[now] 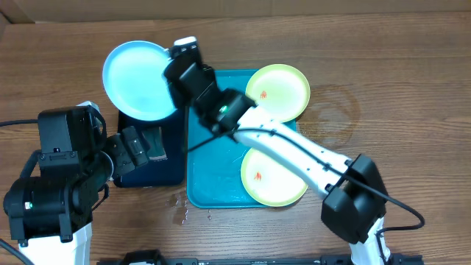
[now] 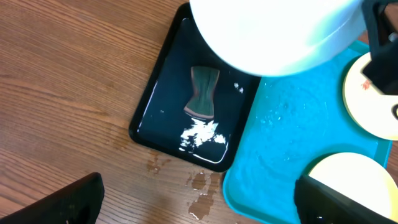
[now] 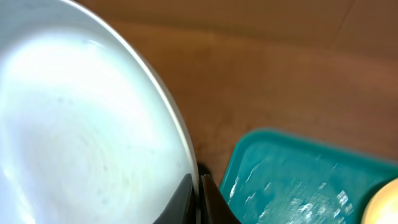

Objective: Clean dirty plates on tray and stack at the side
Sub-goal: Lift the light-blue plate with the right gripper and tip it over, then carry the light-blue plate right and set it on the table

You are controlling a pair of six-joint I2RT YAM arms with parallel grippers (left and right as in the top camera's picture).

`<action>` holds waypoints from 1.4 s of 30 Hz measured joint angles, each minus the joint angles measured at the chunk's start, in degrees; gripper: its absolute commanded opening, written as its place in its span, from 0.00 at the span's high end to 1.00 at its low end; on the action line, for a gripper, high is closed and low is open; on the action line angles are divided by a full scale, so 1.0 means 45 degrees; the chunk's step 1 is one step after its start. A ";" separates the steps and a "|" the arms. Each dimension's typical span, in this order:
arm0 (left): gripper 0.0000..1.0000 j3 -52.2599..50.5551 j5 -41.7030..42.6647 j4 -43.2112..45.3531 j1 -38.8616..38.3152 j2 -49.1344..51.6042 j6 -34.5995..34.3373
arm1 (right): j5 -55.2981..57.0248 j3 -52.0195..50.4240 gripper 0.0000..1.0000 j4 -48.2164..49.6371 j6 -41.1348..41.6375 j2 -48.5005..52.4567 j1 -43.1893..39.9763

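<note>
Two yellow-green plates (image 1: 283, 88) lie on tray (image 1: 213, 173), lower one partly under R arm (image 1: 294, 147). Right gripper (image 3: 199, 193) pinches blue plate (image 1: 132, 77) rim over black tray (image 2: 155, 118) end (plate cropped in wrist views). Left gripper (image 2: 199, 180) jaws spread wide.

left plate (image 1: 136, 79): light blue
far right plate (image 1: 278, 92): yellow-green, orange smear
near right plate (image 1: 274, 177): same, you'll see
tray (image 1: 213, 171): turquoise
</note>
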 measured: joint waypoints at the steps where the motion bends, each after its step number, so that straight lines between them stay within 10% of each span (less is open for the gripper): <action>1: 0.17 0.0000 -0.0024 0.0000 0.0000 0.0000 -0.0010 | -0.0937 0.0000 0.96 -0.0282 0.0491 -0.0005 -0.0398; 10: 0.34 0.0000 -0.0029 0.0355 0.0000 0.0223 0.0539 | -0.7315 0.0000 0.96 -0.5591 0.2263 -0.0641 -0.5391; 21: 0.43 0.0000 0.2069 0.1501 0.0000 0.3677 0.1370 | -0.7927 0.0000 0.96 -1.0924 0.0175 -0.1719 -1.1273; 36: 0.96 0.0000 0.2599 0.3235 0.0000 0.7902 0.2458 | -0.6411 -0.1491 0.96 -1.1885 -0.0350 -0.1724 -1.5718; 42: 0.96 -0.0010 0.2560 0.3575 -0.0034 0.9549 0.2599 | -0.6353 -0.3390 0.96 -1.0914 -0.0355 -0.1729 -1.5640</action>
